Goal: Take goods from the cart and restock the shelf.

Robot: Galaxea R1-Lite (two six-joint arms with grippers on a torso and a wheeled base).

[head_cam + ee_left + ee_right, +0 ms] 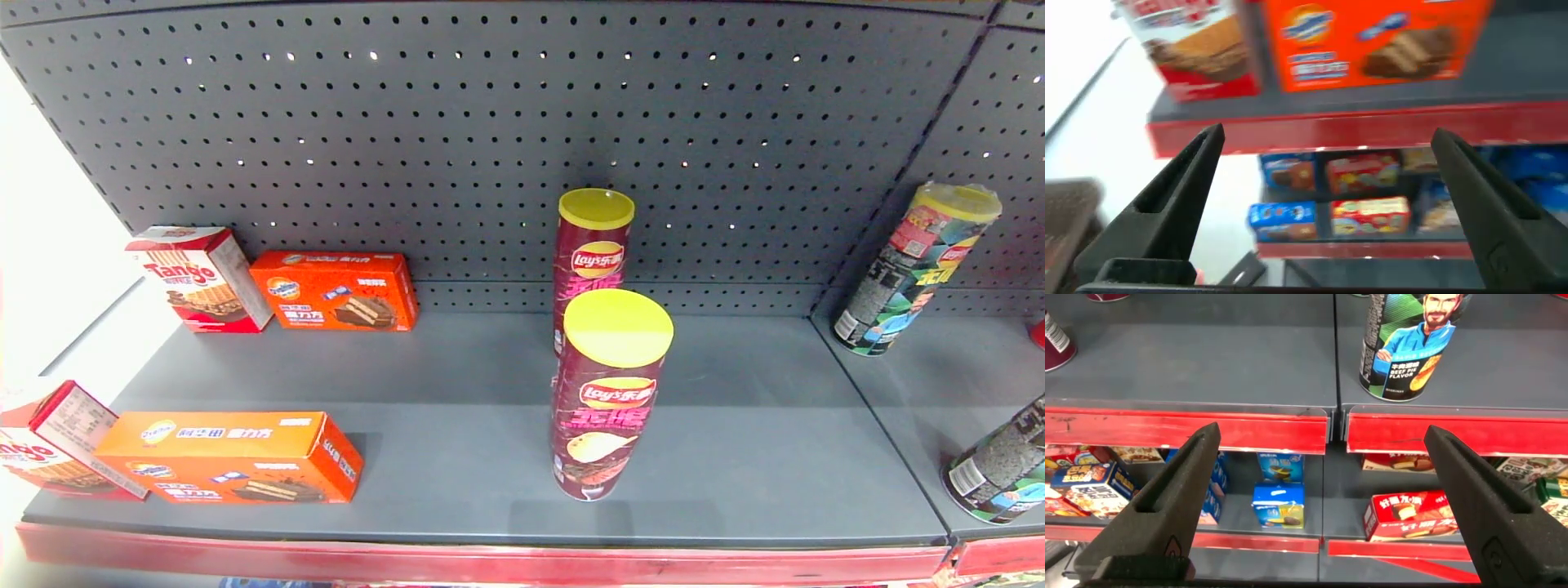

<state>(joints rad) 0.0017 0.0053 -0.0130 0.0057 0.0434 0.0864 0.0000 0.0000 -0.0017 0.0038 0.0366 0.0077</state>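
Shelf: grey deck with a pegboard back and a red price rail along the front lip.
Chip cans: two maroon cans with yellow lids stand upright. The front can sits near mid-deck and the rear can is at its 12 o'clock, close to the pegboard. Filed one behind the other with labels out, which I read as one product column filled from the back.
Wafer boxes: the orange box lies at 8 o'clock by the lip, with a second orange box at 10 o'clock. A red-and-white box and another flank them on the 9 o'clock side. Printed faces are turned outward for shoppers.
Neighbour bay: two dark cans at 3 o'clock, beyond the divider.
Gaps: bare deck between boxes and cans, and from the cans toward 3 o'clock. Judged room for more stock.
Left tool: jaws spread wide and holding nothing, level with the rail below the boxes.
Right tool: jaws spread wide and holding nothing, in front of the rail near the divider.
Step, judged: both tools are free, so a fresh item from the cart comes next.
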